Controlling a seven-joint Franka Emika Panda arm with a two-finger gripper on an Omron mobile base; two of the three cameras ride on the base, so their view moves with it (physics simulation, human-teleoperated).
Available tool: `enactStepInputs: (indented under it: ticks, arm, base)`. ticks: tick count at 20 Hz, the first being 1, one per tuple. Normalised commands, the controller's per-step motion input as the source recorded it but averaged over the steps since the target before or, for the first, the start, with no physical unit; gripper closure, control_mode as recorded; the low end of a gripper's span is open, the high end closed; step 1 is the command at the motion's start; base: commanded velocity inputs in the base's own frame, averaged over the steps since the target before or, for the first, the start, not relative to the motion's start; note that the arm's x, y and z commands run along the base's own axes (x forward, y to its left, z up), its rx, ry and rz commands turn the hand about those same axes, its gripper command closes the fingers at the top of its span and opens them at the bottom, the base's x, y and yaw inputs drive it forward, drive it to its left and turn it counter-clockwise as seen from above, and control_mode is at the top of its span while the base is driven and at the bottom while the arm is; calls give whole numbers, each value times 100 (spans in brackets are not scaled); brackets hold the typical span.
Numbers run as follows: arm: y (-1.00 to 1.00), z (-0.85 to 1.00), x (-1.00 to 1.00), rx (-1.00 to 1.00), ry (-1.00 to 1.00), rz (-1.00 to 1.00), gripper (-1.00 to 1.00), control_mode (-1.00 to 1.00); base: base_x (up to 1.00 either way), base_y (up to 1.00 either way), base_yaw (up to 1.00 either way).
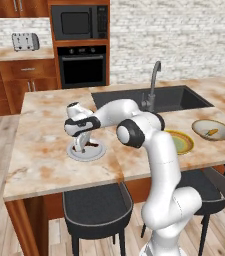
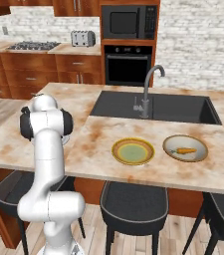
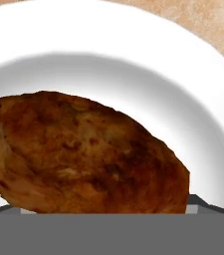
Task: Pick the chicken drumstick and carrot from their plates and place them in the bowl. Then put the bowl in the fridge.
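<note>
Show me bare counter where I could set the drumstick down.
Bare counter lies between the white plate under the gripper and the yellow bowl. Crowded: yellow bowl and the plate with the carrot sit close, sink behind.

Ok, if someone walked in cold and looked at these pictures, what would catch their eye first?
Probably the white arm bent low over the marble counter, its hand down on a grey-white plate. Up close, a brown chicken drumstick lies on that plate. Off to the right, an orange carrot still lies on the tan plate, beside a bare yellow-and-green bowl.
</note>
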Motion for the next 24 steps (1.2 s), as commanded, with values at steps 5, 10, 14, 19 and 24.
enactStepInputs:
  ticks: [5, 10, 14, 19, 24]
  arm:
    - [0, -20, -4, 0, 0, 2, 100, -100]
    - [-1, -23, -11, 0, 2, 0, 100, -100]
    - [-7, 3, -13, 6, 3, 0, 100, -100]
    - [-13, 53, -36, 14, 0, 0, 100, -100]
    - [-21, 63, -48, 6, -6, 0, 100, -100]
  base:
    - [0, 0, 0]
    - [0, 0, 0]
    - [0, 0, 0]
    - [0, 0, 0]
    - [0, 0, 0]
